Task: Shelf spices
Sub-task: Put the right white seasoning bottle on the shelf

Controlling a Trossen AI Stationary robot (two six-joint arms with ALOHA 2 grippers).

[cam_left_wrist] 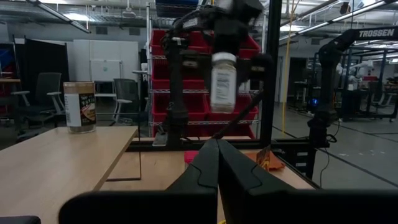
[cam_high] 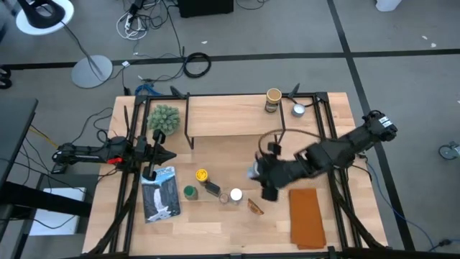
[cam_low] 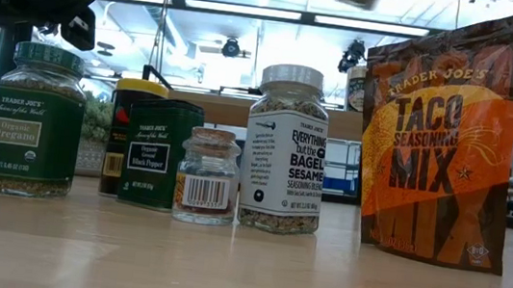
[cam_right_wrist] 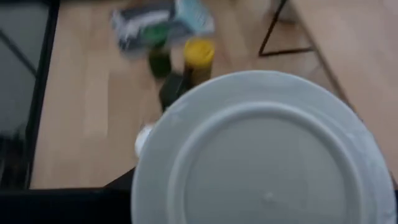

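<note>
Front row: seen from the low view, an oregano jar (cam_low: 34, 119) with a green lid, a black pepper tin (cam_low: 161, 152), a small glass jar (cam_low: 206, 175), a white-lidded bagel sesame jar (cam_low: 285, 149) and an orange taco seasoning pouch (cam_low: 441, 136) stand on the table (cam_high: 237, 230).
Right gripper (cam_high: 260, 173): clamped on a white-lidded jar (cam_left_wrist: 223, 81), held in the air above the middle of the table; its lid fills the right wrist view.
Left gripper (cam_high: 153, 164): fingers together, resting over the table's left part, just above a blue-and-white packet (cam_high: 159, 193).
Yellow-lidded jar (cam_high: 202, 175): on the table, between the packet and the right gripper.
Shelf (cam_high: 230, 115): at the table's far side; a tan cylinder (cam_high: 273, 100) stands on its plank near the right end.
Plant ball (cam_high: 164, 118): beside the shelf's left end.
</note>
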